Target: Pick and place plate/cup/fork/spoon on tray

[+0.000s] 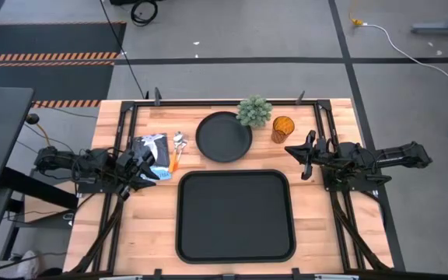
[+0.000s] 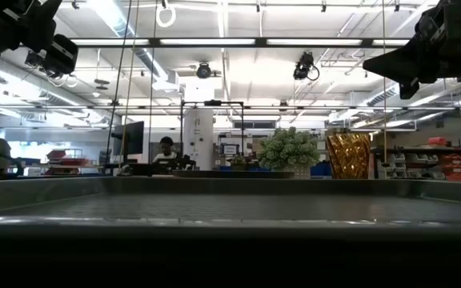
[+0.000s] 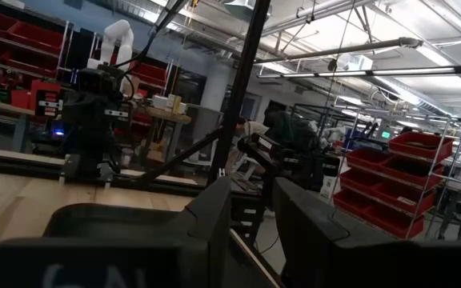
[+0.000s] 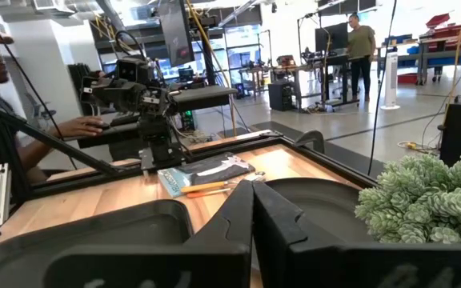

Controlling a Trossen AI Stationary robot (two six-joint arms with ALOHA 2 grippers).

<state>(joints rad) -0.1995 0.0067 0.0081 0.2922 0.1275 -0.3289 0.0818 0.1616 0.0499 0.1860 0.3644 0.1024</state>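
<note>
Black and bare, the tray [image 1: 236, 215] lies at the near middle of the table in the high view with nothing on it, so I judge the task not yet begun: the plate [image 1: 224, 137] sits just beyond the tray's far edge, the cup [image 1: 283, 128] stands farther right past a small green plant [image 1: 254, 111], and the spoon [image 1: 179, 143] and fork [image 1: 174, 160] lie side by side left of the plate, beside a blue packet [image 1: 153, 150]. All four pieces are left to move. From above, the left gripper [image 1: 145, 167] hovers by the packet and cutlery, and the right gripper [image 1: 302, 157] hangs just near of the cup, its fingers closed. From table height, the tray's rim fills the foreground; the cup [image 2: 348, 154] and plant [image 2: 289, 150] rise behind it, and both arms hang high at the upper corners, clear of everything. Past the left wrist, that arm's own fingers [image 3: 210, 220] stand slightly parted with nothing between them, aimed level across the table toward the other arm. Past the right wrist, its fingers [image 4: 238, 218] are closed on nothing; ahead lie the plate [image 4: 314, 200], the plant [image 4: 430, 200] and the packet [image 4: 206, 172], with a seated person beyond the table.
</note>
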